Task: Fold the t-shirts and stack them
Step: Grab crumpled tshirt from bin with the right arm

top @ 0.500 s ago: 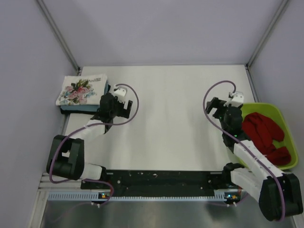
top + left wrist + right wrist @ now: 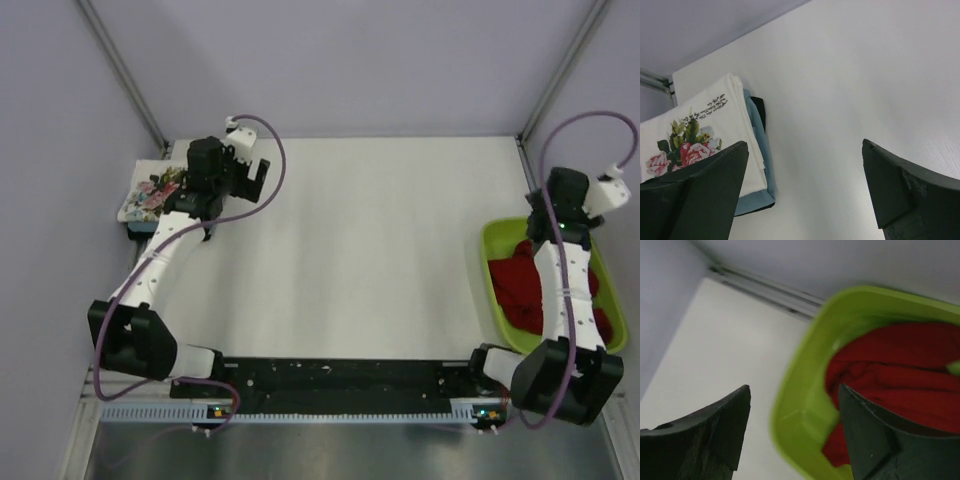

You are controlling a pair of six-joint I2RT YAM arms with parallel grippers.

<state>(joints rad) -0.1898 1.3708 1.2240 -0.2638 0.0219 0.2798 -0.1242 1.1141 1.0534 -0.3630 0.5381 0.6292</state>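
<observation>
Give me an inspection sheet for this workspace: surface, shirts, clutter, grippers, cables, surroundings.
Surface: white table, no stains seen.
Job's things: floral t-shirt folded atop light blue shirt and dark shirt, far left; red t-shirt crumpled in the tray, right.
Clutter: nothing seen.
Grippers: left gripper open, empty, near the stack; right gripper open, empty, over the tray's rim.
Cables: purple cable looped at each wrist, not snagged.
Surroundings: pale walls, metal frame posts.

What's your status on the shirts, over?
Both open, empty. Left gripper beside folded stack, floral shirt on top. Right gripper over green tray rim, red shirt crumpled inside. No obstruction.
</observation>
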